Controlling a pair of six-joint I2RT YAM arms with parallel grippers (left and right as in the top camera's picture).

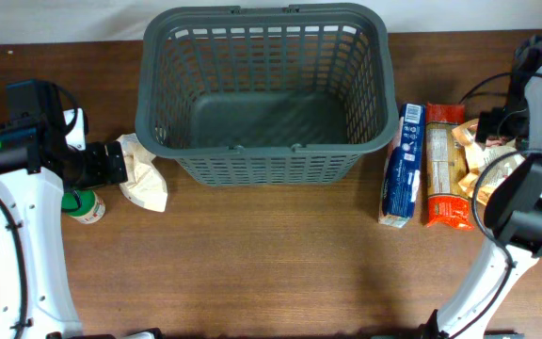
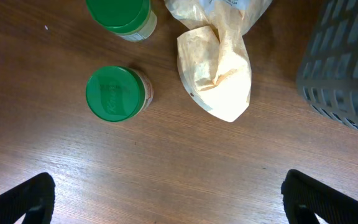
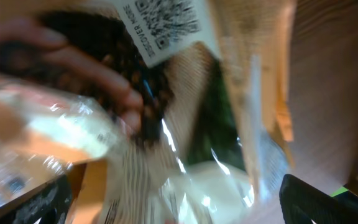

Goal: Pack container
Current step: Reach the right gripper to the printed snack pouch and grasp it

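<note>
Brown wood-grain worktop (image 1: 271, 273) is filling the overhead view, and the large dark grey slotted plastic basket (image 1: 263, 151) is sitting upright at its far middle with nothing inside. Left of it, the left tool (image 1: 119, 162) is hanging just beside a crumpled cream paper bag (image 1: 149, 184), and a small green-lidded jar (image 1: 88, 204) is peeking out from under the arm. Right of the basket, a blue packet (image 1: 403, 165) and an orange-red packet (image 1: 448, 174) are lying side by side, and the right tool (image 1: 489, 127) is hovering over crinkly orange-brown printed packets just beyond them. With its lattice walls the basket is looking light and stiff. The solid rim is offering the firmest hold, though the basket seems too broad for one tool and is likely to skid on the smooth wood if nudged. From the left wrist, the left tool (image 2: 173, 205) is standing wide open and holding nothing. It is looking down on the cream paper bag (image 2: 219, 74), one green-lidded jar (image 2: 114, 93), another jar cut off by the top edge, and a corner of the basket (image 2: 344, 74) at the right. From the right wrist, the right tool (image 3: 179, 205) is likewise spreading its fingers (image 3: 328, 199) to the frame's sides and clamping nothing I can make out. Blur is smearing the crinkly film, a white coded label and some dark printing below it, so I cannot tell whether the tool is touching them. The basket is not showing in this view.
</note>
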